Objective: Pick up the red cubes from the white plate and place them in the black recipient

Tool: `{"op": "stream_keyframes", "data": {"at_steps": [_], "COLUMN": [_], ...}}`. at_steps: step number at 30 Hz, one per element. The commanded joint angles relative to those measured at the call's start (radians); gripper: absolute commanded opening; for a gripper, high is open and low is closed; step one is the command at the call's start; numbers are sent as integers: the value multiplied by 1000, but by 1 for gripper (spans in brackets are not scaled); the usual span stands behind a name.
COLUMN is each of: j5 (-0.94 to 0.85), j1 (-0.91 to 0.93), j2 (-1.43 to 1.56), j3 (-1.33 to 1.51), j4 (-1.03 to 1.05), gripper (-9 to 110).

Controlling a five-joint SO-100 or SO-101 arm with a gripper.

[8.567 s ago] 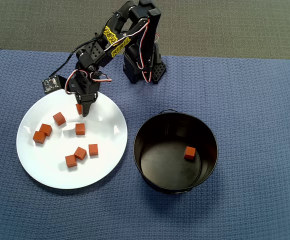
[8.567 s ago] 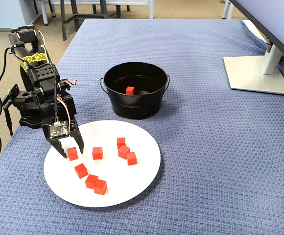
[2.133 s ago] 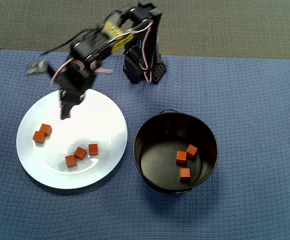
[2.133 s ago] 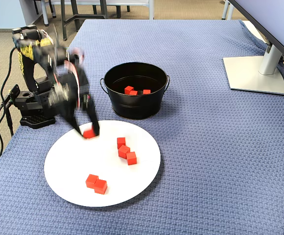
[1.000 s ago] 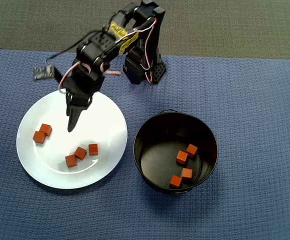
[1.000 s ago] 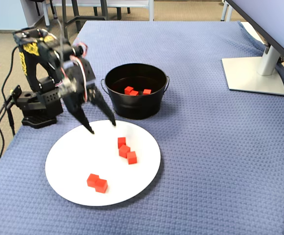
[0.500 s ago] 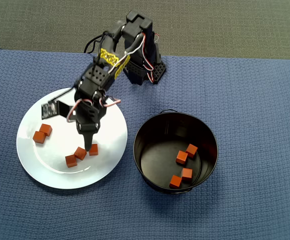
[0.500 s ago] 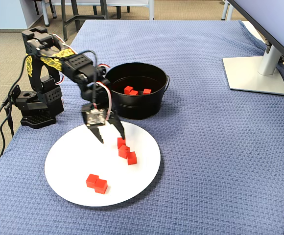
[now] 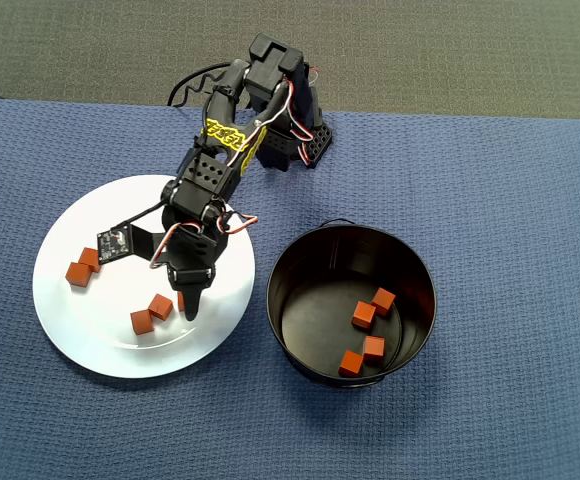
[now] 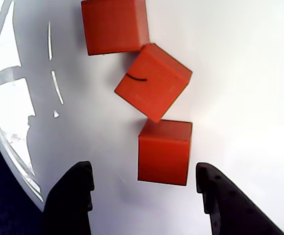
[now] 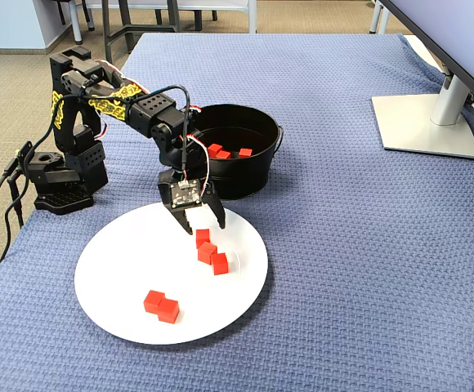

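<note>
Black two-finger gripper (image 10: 143, 183) spread wide, straddling nearest small orange-red cube (image 10: 164, 152) on glossy round white plate (image 10: 240, 98), touching nothing.

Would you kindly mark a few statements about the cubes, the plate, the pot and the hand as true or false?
1. The black pot holds four red cubes. True.
2. The hand is shut on a cube. False: its fingers stand open on either side of the nearest cube, not touching it.
3. Five cubes lie on the white plate. True.
4. The three cubes in the wrist view are stacked. False: they lie side by side in a row.
5. The pot stands on the plate. False: it stands beside it on the blue cloth.
</note>
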Motion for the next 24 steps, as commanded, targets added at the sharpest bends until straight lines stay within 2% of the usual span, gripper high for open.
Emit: {"op": "stream_keyframes", "data": {"at_steps": [1,9,15,19,24], "j5": [-2,-15,-3,51,133], "j1": [-9,15,23,41,74], "j2": [8,-43,-46,60,354], "j3": [8,2,8,18,83], "j4": [-28,-64,-89,-91,-12], "gripper": [18,17,0,0,0]}}
